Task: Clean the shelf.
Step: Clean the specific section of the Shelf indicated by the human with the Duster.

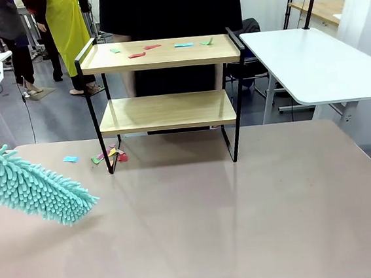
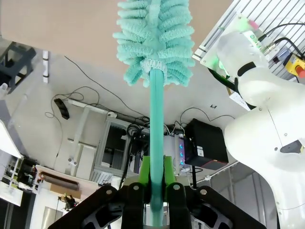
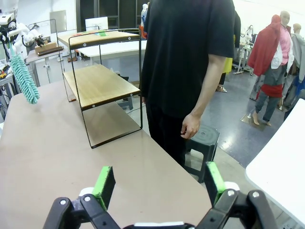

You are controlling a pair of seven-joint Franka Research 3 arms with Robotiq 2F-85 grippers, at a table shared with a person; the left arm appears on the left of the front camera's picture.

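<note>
Toward the far edge of the beige desk (image 1: 246,225) stands the shelf (image 1: 170,111), a two-tier rack of light wooden boards on a thin black frame, coloured paper scraps (image 1: 144,50) on its top board. Left hand (image 2: 156,171) pinches the handle of a fluffy teal duster (image 1: 35,186), held well left of it. Right hand (image 3: 159,183) spread, empty. Risk: a heavy sweep could shove the light rack or scatter scraps floorward.

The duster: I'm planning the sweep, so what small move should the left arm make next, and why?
Probably lift the duster toward the top board of the shelf. The left gripper is shut on its handle, but the head hangs low over the table, left of the shelf, while paper scraps lie on that top board.
</note>
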